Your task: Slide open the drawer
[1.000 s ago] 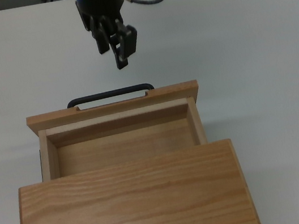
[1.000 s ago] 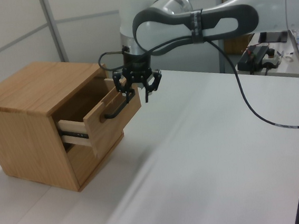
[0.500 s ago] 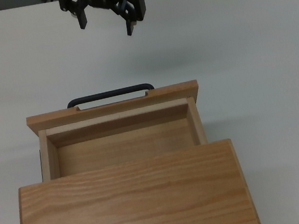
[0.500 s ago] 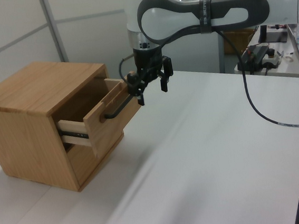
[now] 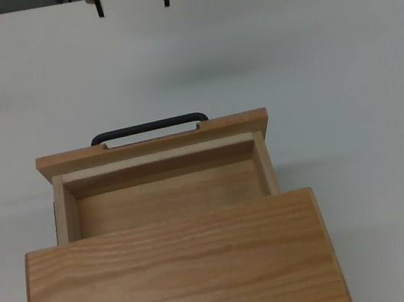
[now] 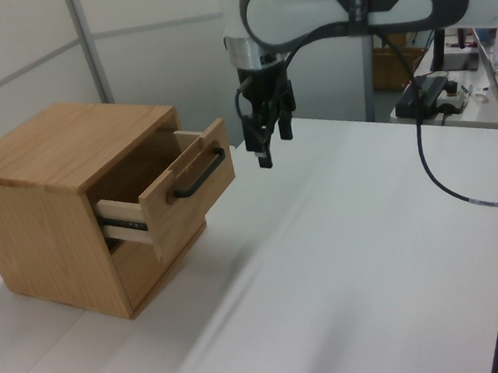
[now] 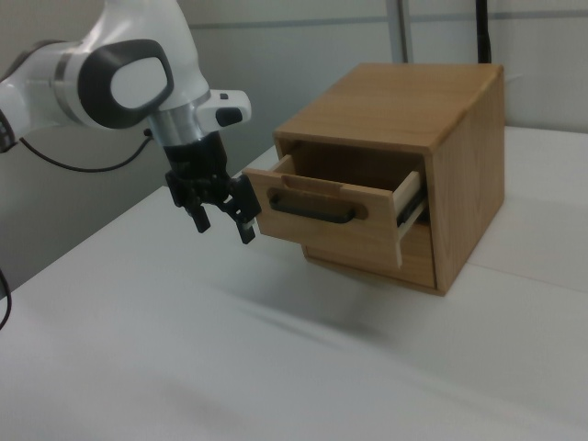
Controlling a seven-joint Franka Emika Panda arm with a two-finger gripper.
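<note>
Drawer (image 5: 161, 175) sits pulled partway out of the wooden cabinet (image 5: 180, 275), centre of the top view, its tray interior showing bare wood. Front panel faces the upper edge of the top view, with the black bar handle (image 5: 149, 127) running across it. In the left view the drawer (image 6: 179, 189) juts toward the frame centre from the cabinet (image 6: 52, 201) at mid-left, handle (image 6: 199, 174) slanting across the panel, a slide rail visible along the drawer's side. In the right view the drawer (image 7: 335, 216) projects to the left from the cabinet (image 7: 432, 175) at upper right, handle (image 7: 312, 207) on the panel. Gripper (image 6: 268, 140) hangs in the left view's upper centre, off the white arm (image 6: 347, 9), pointing down, just to the right of the panel's top corner and not touching it. In the right view the gripper (image 7: 220, 216) is at mid-left, near the panel's left end, clear of the handle; its 2 fingers stand spread apart with nothing between them. Top view shows only 2 black fingertips (image 5: 97, 9) at the upper edge, well apart from the handle, also spread. Cabinet rests on the white table (image 6: 345, 265). Black cable (image 6: 427, 160) loops down from the arm at the left view's right side.
</note>
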